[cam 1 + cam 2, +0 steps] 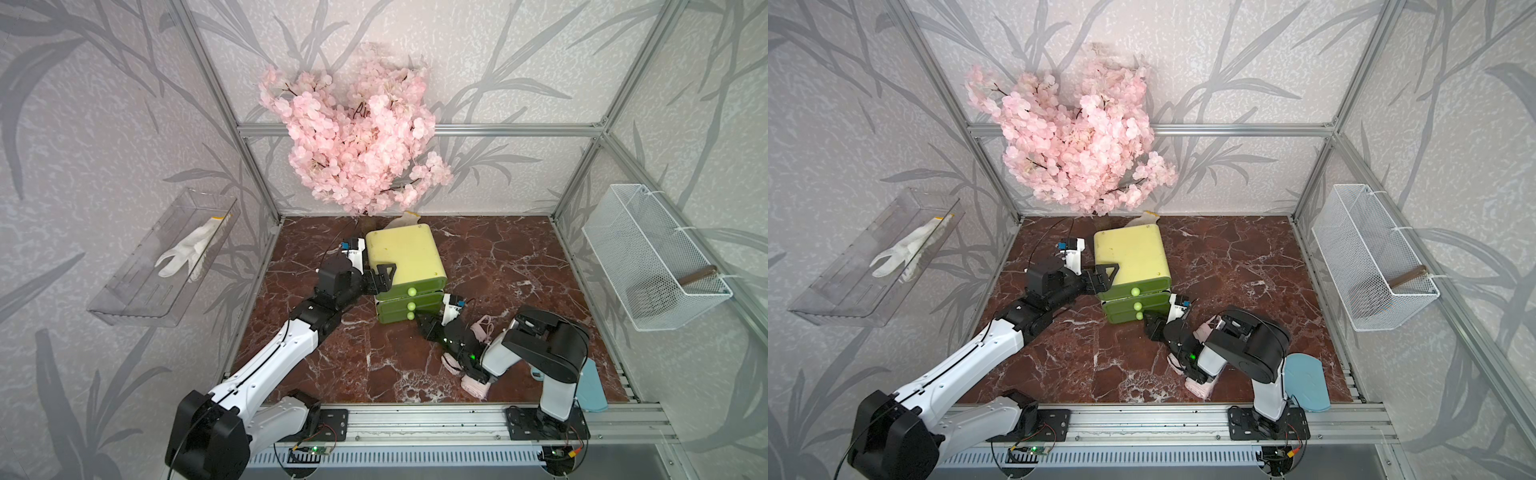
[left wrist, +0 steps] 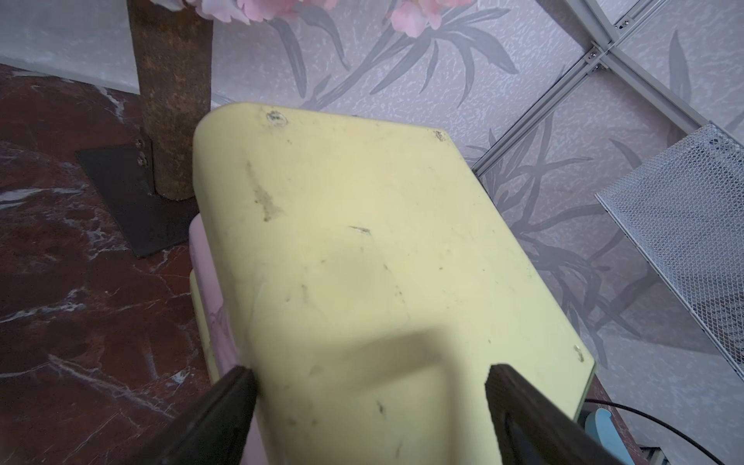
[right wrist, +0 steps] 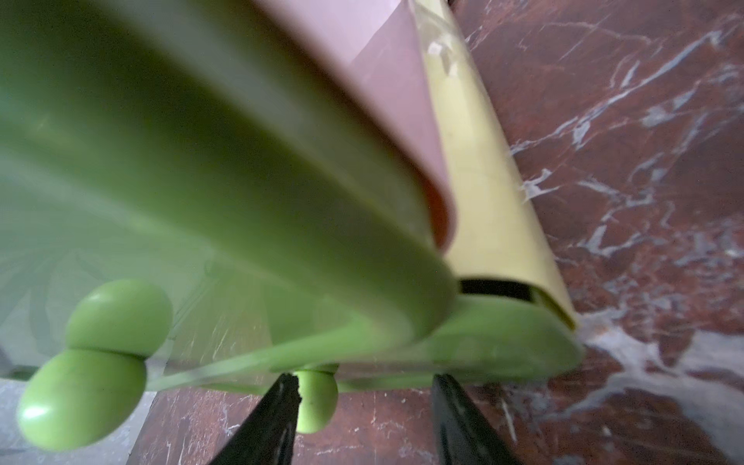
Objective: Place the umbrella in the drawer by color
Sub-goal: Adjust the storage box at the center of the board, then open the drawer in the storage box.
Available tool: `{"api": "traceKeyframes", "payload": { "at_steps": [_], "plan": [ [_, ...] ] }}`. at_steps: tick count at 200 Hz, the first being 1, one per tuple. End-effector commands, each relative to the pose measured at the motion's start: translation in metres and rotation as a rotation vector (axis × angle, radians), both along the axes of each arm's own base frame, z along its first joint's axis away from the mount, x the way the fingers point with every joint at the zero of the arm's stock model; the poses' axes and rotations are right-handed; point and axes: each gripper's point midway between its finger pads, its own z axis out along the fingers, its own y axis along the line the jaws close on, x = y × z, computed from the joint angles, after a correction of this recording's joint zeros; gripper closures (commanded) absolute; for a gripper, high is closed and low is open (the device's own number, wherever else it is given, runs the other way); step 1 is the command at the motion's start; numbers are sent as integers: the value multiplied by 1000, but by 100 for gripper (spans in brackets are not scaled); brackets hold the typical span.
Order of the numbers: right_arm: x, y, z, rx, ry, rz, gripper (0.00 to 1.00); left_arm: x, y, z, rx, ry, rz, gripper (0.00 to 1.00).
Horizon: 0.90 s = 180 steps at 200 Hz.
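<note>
The drawer unit point(image 1: 403, 249) point(image 1: 1129, 253) is a yellow-topped cabinet with three green drawers, each with a round knob. My left gripper point(image 1: 384, 277) point(image 2: 369, 369) hangs open over the front left of the cabinet top point(image 2: 362, 241), holding nothing. My right gripper point(image 1: 422, 322) point(image 3: 364, 378) is low at the bottom drawer, open; the bottom knob point(image 3: 318, 402) lies between its jaws, against one finger and clear of the other. A pink folded umbrella point(image 1: 473, 384) point(image 1: 1200, 386) lies on the floor, partly hidden under the right arm. A blue flat object point(image 1: 590, 386) point(image 1: 1306, 382) lies at the front right corner.
A pink blossom tree point(image 1: 357, 137) stands behind the cabinet, its trunk point(image 2: 173, 100) close to the cabinet's back corner. On the left wall a clear shelf point(image 1: 137, 291) holds a white glove point(image 1: 187, 249). A white wire basket point(image 1: 648, 257) hangs on the right wall.
</note>
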Motion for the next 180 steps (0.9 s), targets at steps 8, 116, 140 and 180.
{"api": "traceKeyframes", "payload": {
  "at_steps": [8, 116, 140, 180],
  "plan": [
    [-1, 12, 6, 4, -15, 36, 42, -5, -1, 3, 6, -28, -18, 6],
    [-7, 35, 2, 74, 24, 31, 45, -10, 5, 5, 30, -42, -8, 6],
    [-8, 37, -3, 78, 43, 28, 46, -10, 5, 6, 28, -44, -10, 6],
    [-4, 39, -1, 96, 10, 12, 49, -12, 4, 6, 24, -46, -14, 6]
  ]
}}
